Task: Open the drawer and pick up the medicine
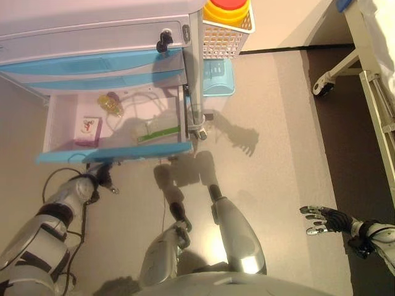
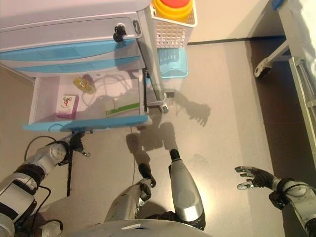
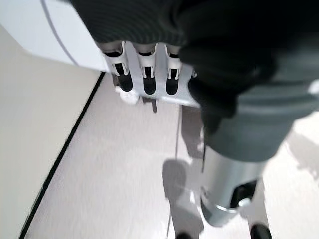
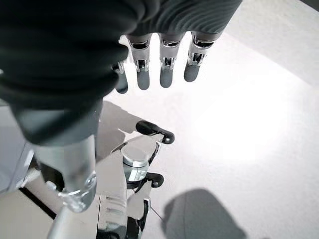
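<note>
Under drawer front, left hand half-hidden

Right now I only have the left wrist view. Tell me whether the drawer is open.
Observer: Open. The drawer stands out from the cabinet, its blue front just ahead of the left robot hand.
Operator: List what's inside.
Observer: A small pink-and-white box, a yellow item and a flat green-edged pack.
Operator: Report the other arm.
Observer: The right robot hand hangs open over the floor, far to the right.
</note>
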